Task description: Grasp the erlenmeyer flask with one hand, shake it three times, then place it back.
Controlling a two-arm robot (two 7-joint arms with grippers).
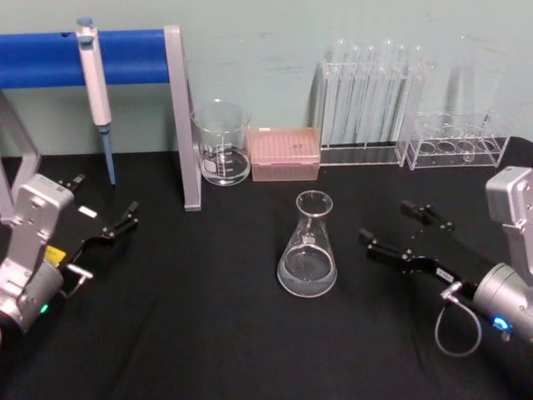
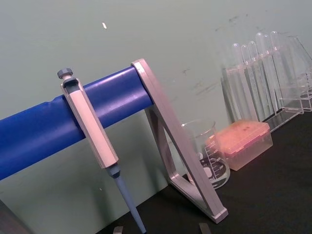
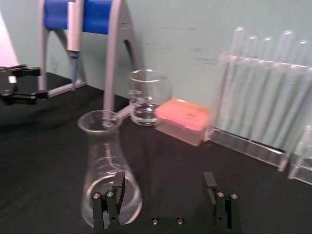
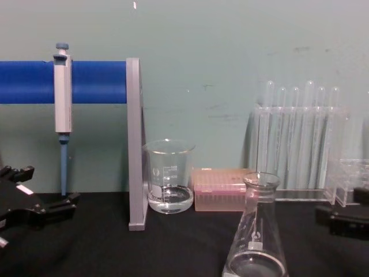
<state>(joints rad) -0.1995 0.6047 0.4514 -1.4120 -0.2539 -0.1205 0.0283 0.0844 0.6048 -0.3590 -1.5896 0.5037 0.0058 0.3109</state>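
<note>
right claw [image 1: 385,222] apart, just right of upright erlenmeyer flask [image 1: 307,250] on desk [image 1: 208,333], not touching. left claw [image 1: 105,195] parked far left, apart.

Erlenmeyer flask [image 1: 307,247] upright (little liquid)

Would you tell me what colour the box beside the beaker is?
The box is pink, clearest in the head view.

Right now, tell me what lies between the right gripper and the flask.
Nothing: in the head view, bare black table separates the open right gripper from the flask.
</note>
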